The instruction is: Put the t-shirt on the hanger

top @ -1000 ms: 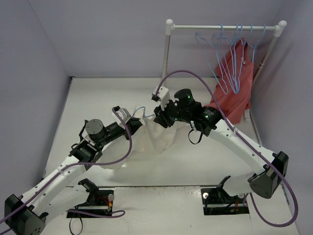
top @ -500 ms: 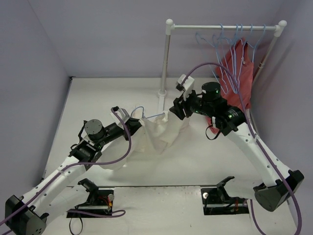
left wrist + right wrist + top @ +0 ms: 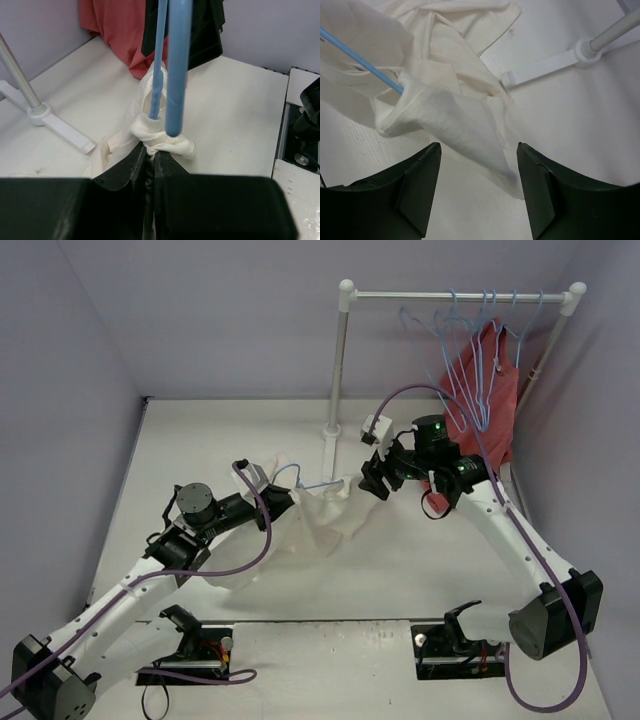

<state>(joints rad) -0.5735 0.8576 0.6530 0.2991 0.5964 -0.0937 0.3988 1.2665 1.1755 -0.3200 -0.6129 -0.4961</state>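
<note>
- Left gripper [image 3: 150, 150] is pinched tight on a bunched fold of the large cream cotton t-shirt [image 3: 162, 140], just where the thin light-blue wire hanger [image 3: 177, 65] enters the cloth.
- Right gripper [image 3: 477, 147] hovers with jaws apart, holding nothing, beside the right edge of the held-up shirt, well above the white table [image 3: 580, 125].
- Step in hand, as I judge it: dressing the hanger. 1 wire arm looks covered, and the rest of the shirt lies slack near the white rack's foot [image 3: 540, 67].
- Next, the right gripper should move in, pinch a free edge and draw it over the bare wire.
</note>
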